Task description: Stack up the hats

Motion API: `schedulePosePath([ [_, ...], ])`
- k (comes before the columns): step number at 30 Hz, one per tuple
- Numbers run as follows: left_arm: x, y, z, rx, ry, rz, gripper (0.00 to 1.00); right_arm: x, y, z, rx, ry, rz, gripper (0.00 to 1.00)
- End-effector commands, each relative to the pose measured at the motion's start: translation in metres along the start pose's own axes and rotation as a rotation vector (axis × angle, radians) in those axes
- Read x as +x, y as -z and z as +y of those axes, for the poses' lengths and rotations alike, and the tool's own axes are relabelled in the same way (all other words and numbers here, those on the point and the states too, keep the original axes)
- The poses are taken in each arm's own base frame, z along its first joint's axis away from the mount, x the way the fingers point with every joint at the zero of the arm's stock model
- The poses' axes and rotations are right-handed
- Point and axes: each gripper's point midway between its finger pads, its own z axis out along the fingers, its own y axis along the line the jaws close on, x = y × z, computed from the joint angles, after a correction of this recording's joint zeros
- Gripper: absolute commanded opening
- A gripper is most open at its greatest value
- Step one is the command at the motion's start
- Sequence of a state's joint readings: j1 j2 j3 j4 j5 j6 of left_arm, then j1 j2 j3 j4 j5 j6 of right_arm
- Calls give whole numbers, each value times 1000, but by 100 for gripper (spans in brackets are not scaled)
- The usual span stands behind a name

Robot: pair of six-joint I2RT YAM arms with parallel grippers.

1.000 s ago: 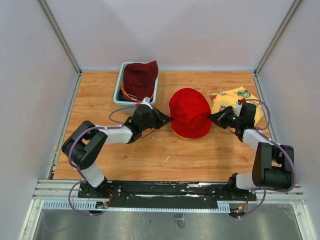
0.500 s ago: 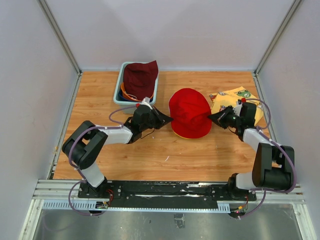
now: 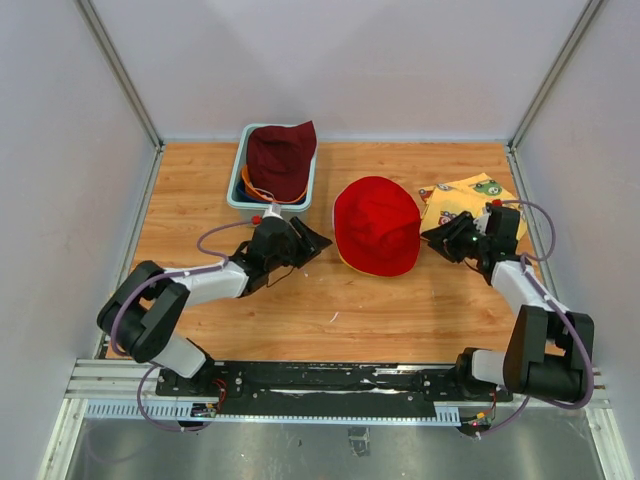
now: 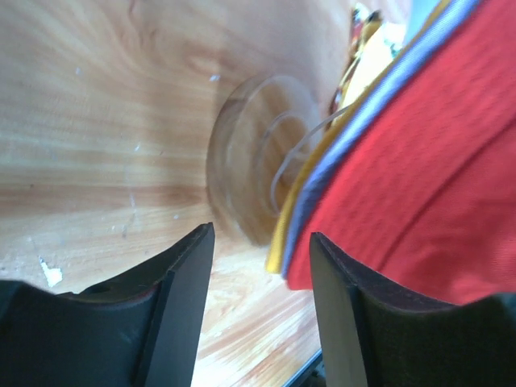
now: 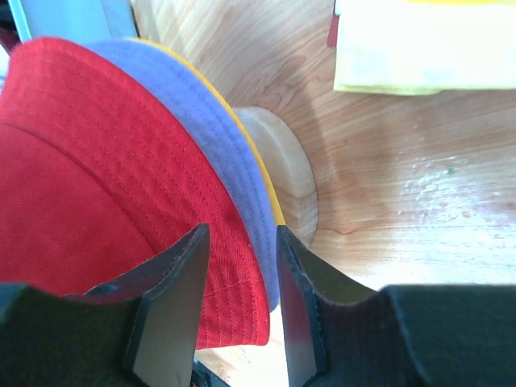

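Top external view: the maroon fabric bucket hat (image 3: 282, 155) lies in the teal plastic tub (image 3: 238, 186), just beyond the left gripper (image 3: 318, 238) (fingers spread, empty), the nearer one; the right gripper (image 3: 430, 241) is likewise spread.

My gripper (image 5: 242, 235) has its fingers parted, with nothing clamped between them. Ahead, a red hat (image 5: 97, 177) lies uppermost over a lavender hat (image 5: 218, 153), with the thin edge of a yellow hat (image 5: 256, 167) under that. The stack overhangs a round clear plastic base (image 5: 289, 161) on the bench (image 5: 403, 201). A yellow cloth (image 5: 419, 48) lies at upper right.
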State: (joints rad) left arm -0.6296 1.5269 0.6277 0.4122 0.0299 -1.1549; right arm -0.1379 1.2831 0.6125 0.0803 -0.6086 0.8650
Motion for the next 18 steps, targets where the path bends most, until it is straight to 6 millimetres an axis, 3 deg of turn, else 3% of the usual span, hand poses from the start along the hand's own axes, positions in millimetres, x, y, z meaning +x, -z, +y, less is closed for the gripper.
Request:
schedulePosePath([
  [1, -36, 15, -23, 72, -5, -116, 57, -28, 17, 7, 6, 6, -89, 41],
  [7, -70, 24, -59, 223, -6, -177, 65, -49, 27, 17, -15, -18, -155, 44],
  [18, -74, 2, -125, 422, -79, -80, 68, -92, 18, 67, -164, -17, -191, 46],
])
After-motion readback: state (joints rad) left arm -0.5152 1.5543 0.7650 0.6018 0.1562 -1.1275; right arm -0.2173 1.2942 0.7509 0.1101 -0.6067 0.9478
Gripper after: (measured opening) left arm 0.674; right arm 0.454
